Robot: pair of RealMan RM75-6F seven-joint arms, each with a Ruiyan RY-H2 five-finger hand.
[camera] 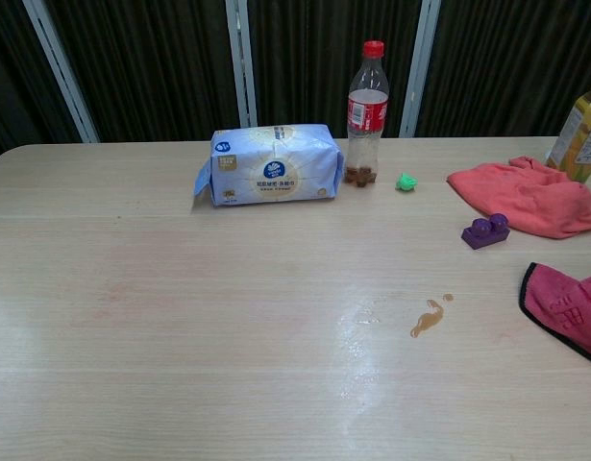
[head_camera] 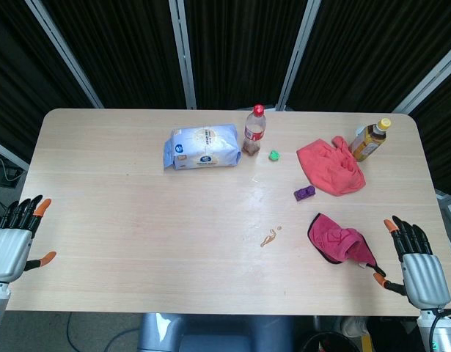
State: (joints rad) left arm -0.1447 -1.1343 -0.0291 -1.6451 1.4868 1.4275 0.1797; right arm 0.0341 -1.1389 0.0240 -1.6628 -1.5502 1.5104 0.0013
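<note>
Tabletop [head_camera: 137, 242]: dark pink cloth [head_camera: 336, 240] just beside right hand [head_camera: 416, 264] (apart).

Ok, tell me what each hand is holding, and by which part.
Nothing is held. The left hand and right hand are both open, fingers spread.

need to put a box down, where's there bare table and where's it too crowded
Bare: the whole left half of the table, from the left hand up to the tissue pack, and the near middle left of the brown spill. Crowded: the right side, with cola bottle, green cap, two pink cloths, purple block, yellow bottle, right hand.
</note>
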